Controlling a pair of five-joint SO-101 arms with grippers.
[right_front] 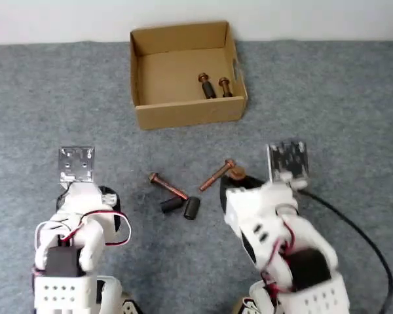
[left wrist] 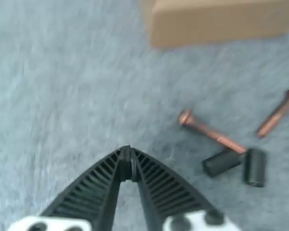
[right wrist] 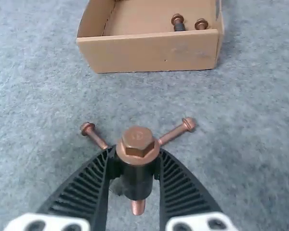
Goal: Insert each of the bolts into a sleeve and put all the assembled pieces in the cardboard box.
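Grey carpet [right_front: 39,98]. Sleeved bolt [right wrist: 137,144] is clamped between right gripper [right wrist: 136,154] jaws (head at the tips); left gripper [left wrist: 127,153] is closed empty, loose bolt [left wrist: 209,133] ahead.

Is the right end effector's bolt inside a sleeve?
Inserted: bolt runs through the black sleeve, head at one end, tip out the other.
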